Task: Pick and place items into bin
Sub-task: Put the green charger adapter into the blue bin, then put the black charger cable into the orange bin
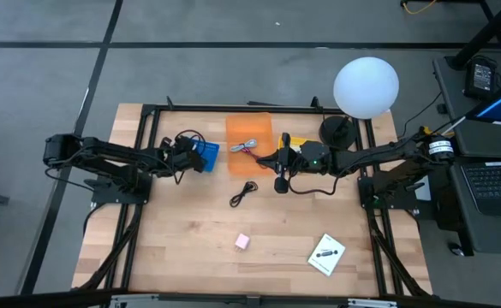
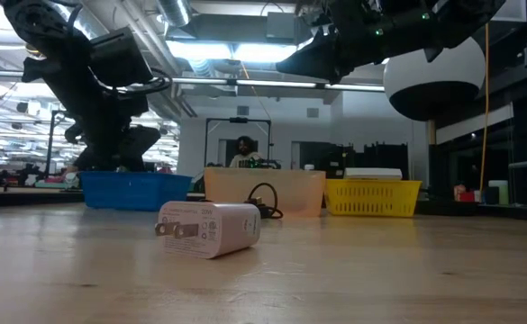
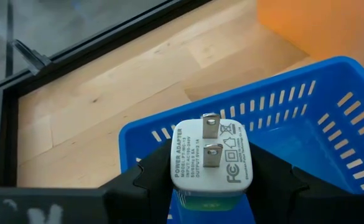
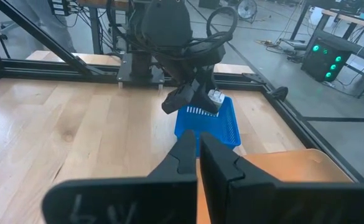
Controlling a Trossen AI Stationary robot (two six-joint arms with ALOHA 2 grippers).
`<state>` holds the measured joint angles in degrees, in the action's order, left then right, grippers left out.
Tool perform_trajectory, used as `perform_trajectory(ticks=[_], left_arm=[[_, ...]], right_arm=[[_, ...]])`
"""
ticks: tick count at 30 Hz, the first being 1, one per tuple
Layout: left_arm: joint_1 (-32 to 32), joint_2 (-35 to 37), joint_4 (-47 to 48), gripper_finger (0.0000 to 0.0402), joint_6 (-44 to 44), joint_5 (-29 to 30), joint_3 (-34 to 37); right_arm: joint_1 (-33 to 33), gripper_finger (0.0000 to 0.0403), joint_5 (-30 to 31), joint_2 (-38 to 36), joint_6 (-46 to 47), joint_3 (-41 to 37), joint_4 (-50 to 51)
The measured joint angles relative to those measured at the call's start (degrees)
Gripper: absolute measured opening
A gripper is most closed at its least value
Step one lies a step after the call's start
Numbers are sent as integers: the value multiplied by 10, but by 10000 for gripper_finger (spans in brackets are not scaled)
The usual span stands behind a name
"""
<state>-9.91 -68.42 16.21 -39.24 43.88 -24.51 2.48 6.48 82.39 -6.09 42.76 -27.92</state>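
Nearest the low camera, a white charger (image 2: 211, 229) lay on its side on the counter (image 1: 190, 248), prongs out, not yet collected. The white card (image 1: 326, 254) and the pink piece (image 1: 242, 242) sat loose toward the near edge, with the black cable (image 1: 243, 194) curled mid-counter.

Farther back, the left pincer (image 3: 211, 186) was grasping a white power adapter (image 3: 211, 158), prongs up, right over the blue basket (image 3: 331, 118); it looked poised there so a release would drop it inside. The right pincer (image 4: 198, 155) was clenched on nothing, hanging above the counter beside the orange bin (image 1: 249, 142), seemingly waiting its turn. That bin already held a reddish cable (image 1: 248, 146). A yellow basket (image 2: 372, 196) stood beyond.
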Motion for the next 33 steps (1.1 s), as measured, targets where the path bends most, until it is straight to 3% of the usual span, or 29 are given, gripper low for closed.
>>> perform_trajectory(ticks=[14, 25, 33], left_arm=[[0, 0, 1, 148, 8, 1, 0], [0, 0, 3, 222, -11, 11, 0], [0, 1, 3, 227, 10, 10, 0]], right_arm=[[0, 4, 0, 0, 0, 0, 0], [0, 4, 0, 0, 0, 0, 0], [0, 4, 0, 0, 0, 0, 0]])
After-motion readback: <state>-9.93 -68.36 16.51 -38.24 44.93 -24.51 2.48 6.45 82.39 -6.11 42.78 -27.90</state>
